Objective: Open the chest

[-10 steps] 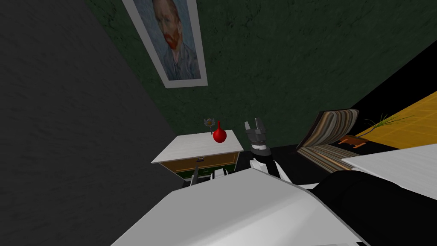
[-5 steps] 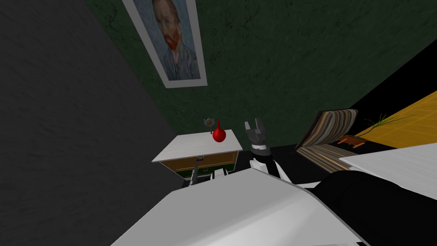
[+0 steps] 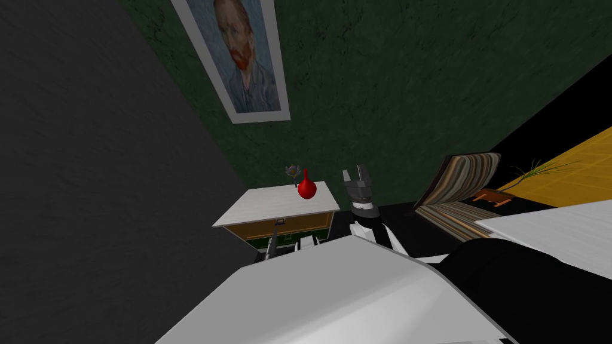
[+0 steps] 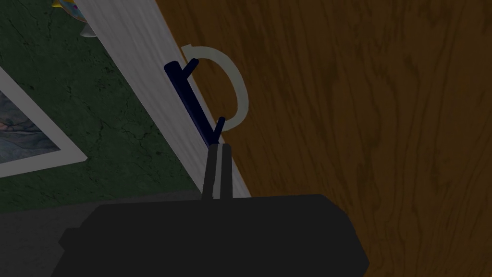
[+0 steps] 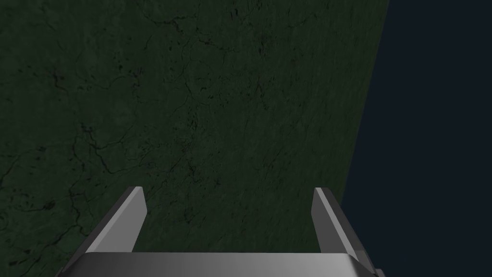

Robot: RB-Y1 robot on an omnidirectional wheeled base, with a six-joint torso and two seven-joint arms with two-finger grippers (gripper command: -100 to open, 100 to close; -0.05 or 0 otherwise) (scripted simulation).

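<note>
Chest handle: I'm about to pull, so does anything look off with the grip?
The left gripper is shut at the very end of the dark blue handle, by one post, not mid-bar; whether it clamps it is unclear.

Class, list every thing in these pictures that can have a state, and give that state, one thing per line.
chest: looks shut, no gap under its white top
left gripper: shut, tips at one end of the dark blue handle
right gripper: open, raised beside the chest
red vase: upright on the chest
portrait: hanging on the green wall
</note>
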